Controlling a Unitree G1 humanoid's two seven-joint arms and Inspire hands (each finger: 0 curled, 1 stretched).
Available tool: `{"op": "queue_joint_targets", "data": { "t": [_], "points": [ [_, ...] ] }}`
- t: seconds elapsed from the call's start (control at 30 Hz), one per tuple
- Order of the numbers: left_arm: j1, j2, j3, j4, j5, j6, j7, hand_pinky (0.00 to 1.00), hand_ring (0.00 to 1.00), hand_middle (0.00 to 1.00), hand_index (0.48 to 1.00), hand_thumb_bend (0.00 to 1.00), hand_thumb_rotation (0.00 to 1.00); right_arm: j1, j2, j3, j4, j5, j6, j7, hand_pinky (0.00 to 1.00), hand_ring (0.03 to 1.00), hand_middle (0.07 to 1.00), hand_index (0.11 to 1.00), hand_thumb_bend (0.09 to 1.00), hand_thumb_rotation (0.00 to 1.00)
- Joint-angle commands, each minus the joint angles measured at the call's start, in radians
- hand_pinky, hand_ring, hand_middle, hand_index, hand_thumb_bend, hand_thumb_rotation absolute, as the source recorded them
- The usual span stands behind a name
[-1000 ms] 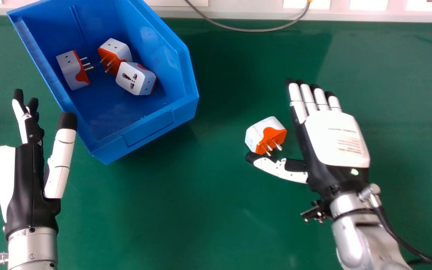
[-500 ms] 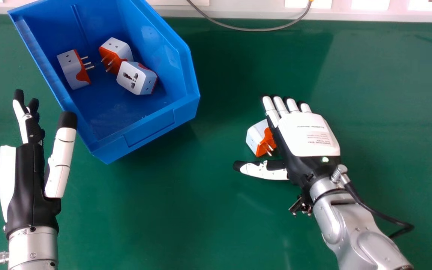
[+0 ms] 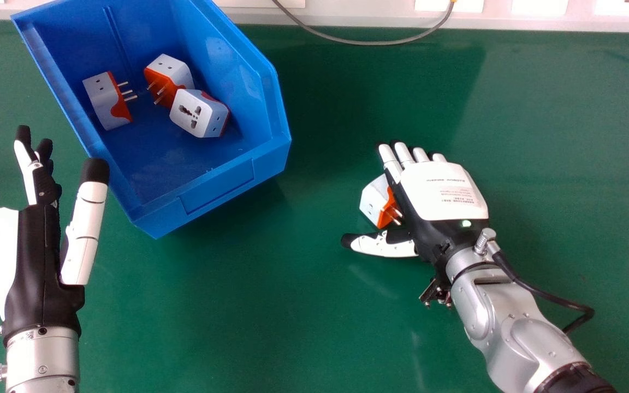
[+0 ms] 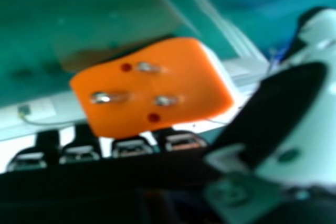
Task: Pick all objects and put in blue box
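1. We have the loose adapter on the table, just palm-side of the right hand, pins toward the palm, between straight fingers and outstretched thumb. Contact: cannot tell.
2. Right hand nearer; we'd curl next.
3. Left hand open beside the blue box.
4. Box holds three adapters.

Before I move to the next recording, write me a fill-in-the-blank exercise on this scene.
Inside the open blue plastic box, the number of white-and-orange plug adapters is ____.
One more adapter lies outside, on a table coloured ____.
The black-and-white hand beside that loose adapter is the robot's ____ one.
The loose adapter's orange face bears ____ metal pins.

Missing words: three; green; right; three.
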Motion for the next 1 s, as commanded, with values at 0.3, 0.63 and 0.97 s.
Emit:
{"op": "queue_joint_targets", "data": {
  "t": [0.3,0.63,0.97],
  "points": [
    [-0.001,0.027,0.012,0.001,-0.009,-0.022,-0.007,0.97,1.00,1.00,1.000,0.69,1.00,-0.098,0.003,-0.019,0.080,0.058,0.012,0.004,0.90,0.940,0.962,0.961,0.516,0.63],
    [0.001,0.028,0.014,-0.005,-0.010,-0.019,-0.010,0.97,1.00,1.00,1.000,0.70,1.00,-0.114,0.002,-0.003,0.089,0.059,0.019,-0.001,0.86,0.912,0.933,0.937,0.520,0.62],
    [0.008,0.021,0.011,-0.030,-0.005,-0.001,-0.009,0.97,1.00,1.00,1.000,0.69,1.00,-0.130,-0.012,0.023,0.139,0.030,-0.044,-0.097,0.57,0.638,0.678,0.709,0.513,0.47]
  ]
}}
